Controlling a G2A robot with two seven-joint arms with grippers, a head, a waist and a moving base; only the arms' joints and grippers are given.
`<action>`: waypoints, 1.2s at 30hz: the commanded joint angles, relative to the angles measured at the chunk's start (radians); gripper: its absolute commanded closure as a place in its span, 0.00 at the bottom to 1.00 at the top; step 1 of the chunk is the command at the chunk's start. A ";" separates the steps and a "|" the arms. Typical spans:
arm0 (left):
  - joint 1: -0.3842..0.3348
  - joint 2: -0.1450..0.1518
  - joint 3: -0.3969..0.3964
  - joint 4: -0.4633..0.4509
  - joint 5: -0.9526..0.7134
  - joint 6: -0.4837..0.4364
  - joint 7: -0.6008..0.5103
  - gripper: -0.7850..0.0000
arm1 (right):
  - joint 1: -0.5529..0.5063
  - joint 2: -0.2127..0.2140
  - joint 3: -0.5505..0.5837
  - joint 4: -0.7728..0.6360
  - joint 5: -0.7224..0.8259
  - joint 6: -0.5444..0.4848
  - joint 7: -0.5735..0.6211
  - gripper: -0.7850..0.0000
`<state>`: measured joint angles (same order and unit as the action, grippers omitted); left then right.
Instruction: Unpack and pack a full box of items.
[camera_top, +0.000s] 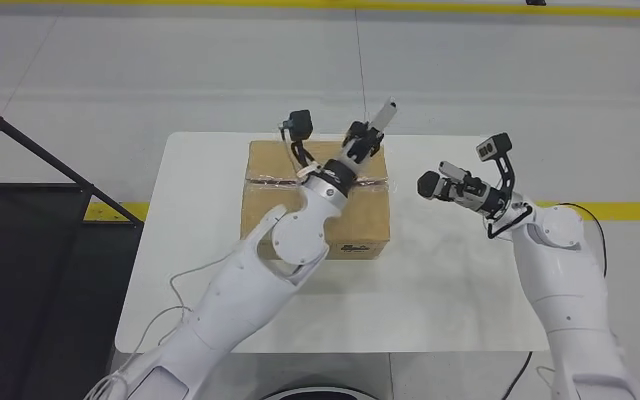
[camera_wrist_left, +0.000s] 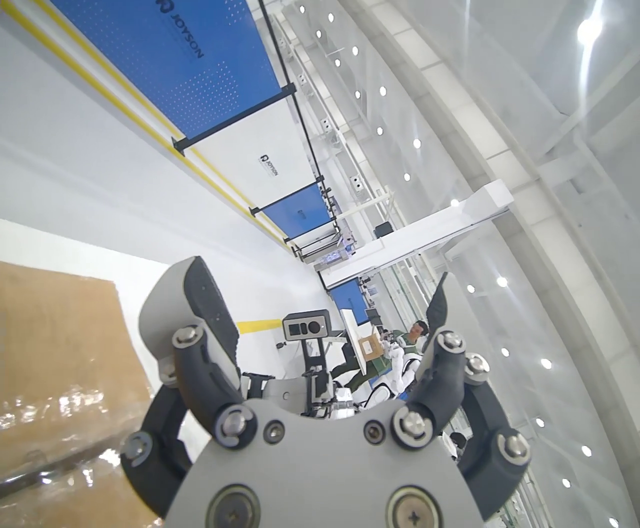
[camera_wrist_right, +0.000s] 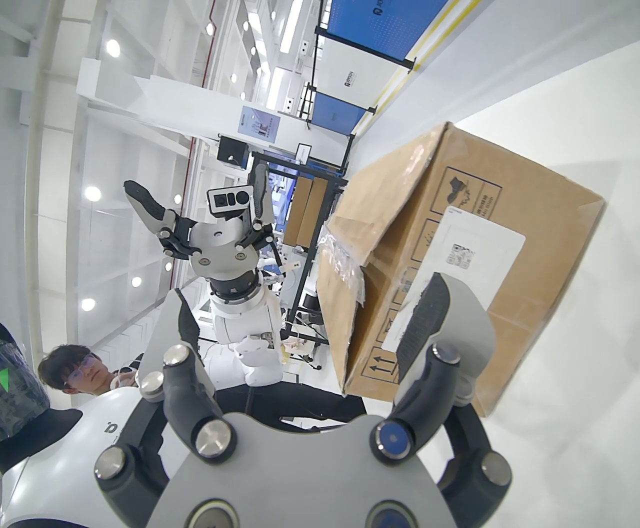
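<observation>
A brown cardboard box (camera_top: 300, 190) stands in the middle of the white table (camera_top: 440, 290), its top flaps closed under clear tape (camera_top: 262, 178). A white label (camera_wrist_right: 470, 250) is stuck on one side. My left gripper (camera_top: 372, 122) is raised above the box's far right corner, open and empty, tilted up and away from the table. In the left wrist view the left gripper (camera_wrist_left: 320, 305) is spread wide, with the box (camera_wrist_left: 55, 345) beside it. My right gripper (camera_top: 438, 180) hovers just right of the box, open and empty. In the right wrist view the right gripper (camera_wrist_right: 305, 315) faces the box (camera_wrist_right: 500, 210).
The table has bare surface in front of and to the right of the box. A black frame with a dark panel (camera_top: 50, 260) stands off the table's left side. A yellow floor line (camera_top: 620, 210) runs behind the table.
</observation>
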<state>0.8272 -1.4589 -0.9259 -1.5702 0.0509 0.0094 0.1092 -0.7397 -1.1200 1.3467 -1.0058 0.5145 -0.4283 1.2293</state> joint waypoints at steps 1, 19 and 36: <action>0.033 0.011 -0.063 -0.076 0.018 0.001 -0.011 0.00 | 0.007 -0.002 -0.006 -0.023 0.016 -0.004 0.002 0.00; 0.394 0.117 -0.748 -0.268 -0.139 0.053 -0.493 0.00 | 0.052 -0.024 -0.105 -0.120 -0.013 0.081 -0.077 0.00; 0.433 0.141 -0.735 -0.143 -0.165 -0.009 -0.685 0.00 | 0.137 -0.074 -0.306 -0.107 -0.148 0.239 -0.227 0.00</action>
<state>1.2592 -1.3184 -1.6662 -1.7143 -0.1113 0.0055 -0.5723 -0.6054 -1.1914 1.0480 -1.1171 0.3768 -0.2009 1.0161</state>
